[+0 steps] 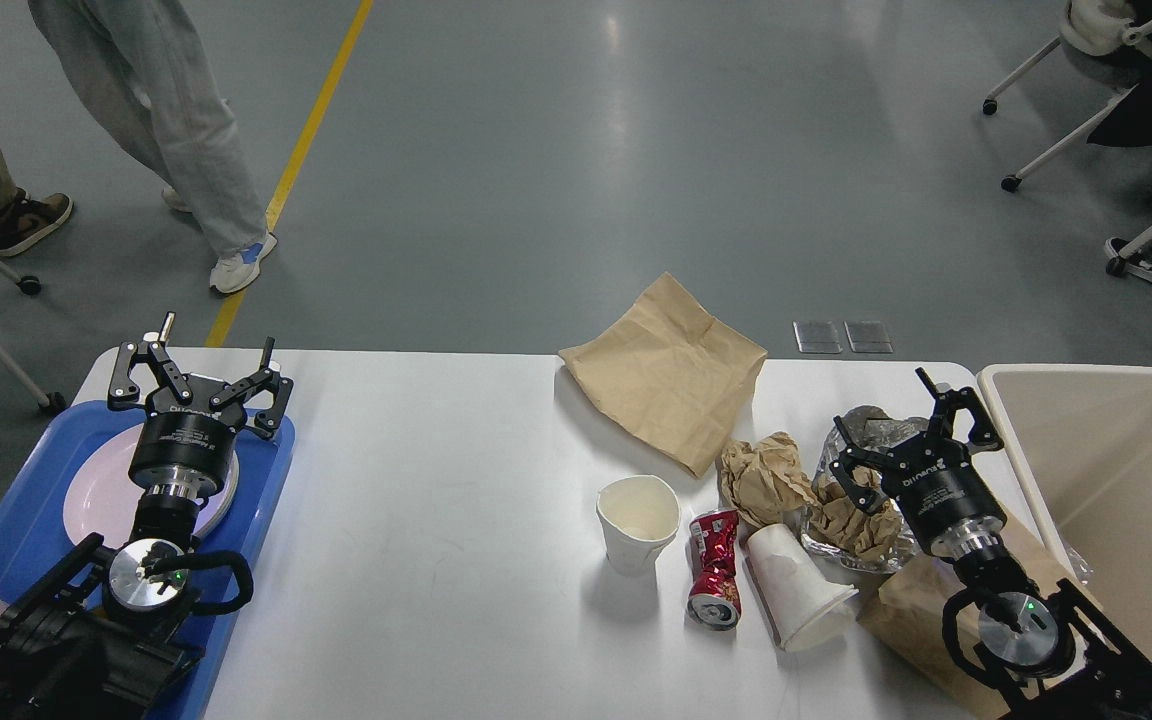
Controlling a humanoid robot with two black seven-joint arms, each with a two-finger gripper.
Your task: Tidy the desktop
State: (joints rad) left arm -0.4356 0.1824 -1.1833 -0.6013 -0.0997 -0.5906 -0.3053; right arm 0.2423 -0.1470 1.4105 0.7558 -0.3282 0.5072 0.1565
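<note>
Grey polished floor is seen beyond the desktop [436,480], with a yellow line [291,170] running toward its far left corner. Two people are cut off above the legs at the upper left; chairs are cropped at the upper right. The desktop, white and matte with rounded corners, fills the lower frame; its near edge is out of view. A blue tray [266,480] with a plate [101,490] sits on its left end, partly hidden by the left arm. A beige bin [1096,470] stands past its right end, cropped. On its right half lie a flat paper bag [666,370], crumpled paper [761,475], an upright cup [638,520], a crushed can [714,565] and a tipped cup [796,590]. The left gripper [201,362] is spread, empty, over the tray. The right gripper [901,430] is spread over crumpled foil [871,425]; contact cannot be judged.
</note>
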